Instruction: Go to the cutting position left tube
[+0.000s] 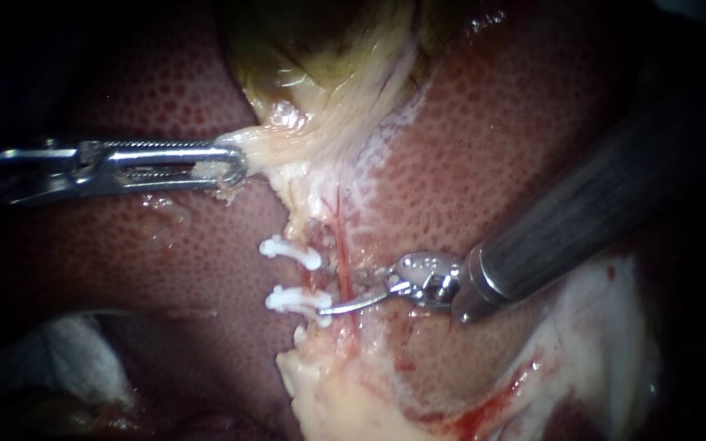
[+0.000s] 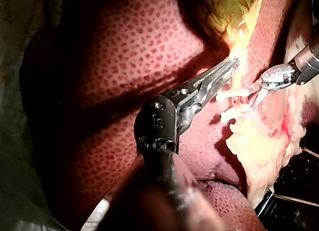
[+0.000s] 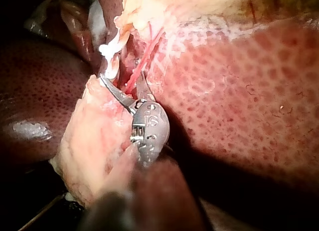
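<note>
Two white plastic clips bracket the pale left tube, so my right instrument's curved-bladed tool, open and empty just beside it, should straddle only that stretch, while my left tool, clamped on yellowish gallbladder tissue, gives tension.

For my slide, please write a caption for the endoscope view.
Right instrument, blades open, beside white clips; left instrument grips pale tissue.

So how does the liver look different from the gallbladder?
The liver is dark red and speckled all over. The gallbladder is yellowish-green with no speckles, paling to stringy tissue at its end. The left instrument holds the gallbladder's pale end, while nothing grips the liver. Both look wet and shiny.
</note>
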Controlling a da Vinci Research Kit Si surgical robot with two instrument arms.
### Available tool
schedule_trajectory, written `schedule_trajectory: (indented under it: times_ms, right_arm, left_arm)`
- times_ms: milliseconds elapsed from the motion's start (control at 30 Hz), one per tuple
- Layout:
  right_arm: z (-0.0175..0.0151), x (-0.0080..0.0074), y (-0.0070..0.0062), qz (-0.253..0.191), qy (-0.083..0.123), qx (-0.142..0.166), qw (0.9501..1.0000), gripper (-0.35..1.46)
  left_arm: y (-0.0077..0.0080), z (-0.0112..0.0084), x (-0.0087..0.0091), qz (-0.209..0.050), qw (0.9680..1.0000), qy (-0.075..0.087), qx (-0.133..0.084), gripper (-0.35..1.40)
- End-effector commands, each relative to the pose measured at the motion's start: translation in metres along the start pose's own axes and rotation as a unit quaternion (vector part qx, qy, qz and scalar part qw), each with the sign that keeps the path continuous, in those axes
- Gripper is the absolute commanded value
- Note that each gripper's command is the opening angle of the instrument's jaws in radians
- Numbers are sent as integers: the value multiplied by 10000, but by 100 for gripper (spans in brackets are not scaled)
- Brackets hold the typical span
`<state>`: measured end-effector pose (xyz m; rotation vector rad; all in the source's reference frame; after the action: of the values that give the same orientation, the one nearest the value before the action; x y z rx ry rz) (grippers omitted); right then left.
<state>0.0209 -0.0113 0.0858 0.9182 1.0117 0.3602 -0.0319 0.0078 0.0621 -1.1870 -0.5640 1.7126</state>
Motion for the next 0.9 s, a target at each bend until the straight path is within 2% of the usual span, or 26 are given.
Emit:
schedule_trajectory:
  times_ms: [33,600,733,900]
  right_arm:
    - [0,0,0,-2,-1,-1,10000,143]
    - [-5,-1,-1,0,-2,10,10000,143]
    - [-19,2,-3,14,20,-25,10000,143]
    - [-52,11,-8,69,82,-125,9999,143]
  left_arm:
    - [0,0,0,0,10000,1,-2,-35]
    - [0,0,0,1,10000,0,-2,-35]
    - [0,-1,0,1,10000,0,-3,-35]
    - [0,-1,0,1,10000,0,-3,-35]
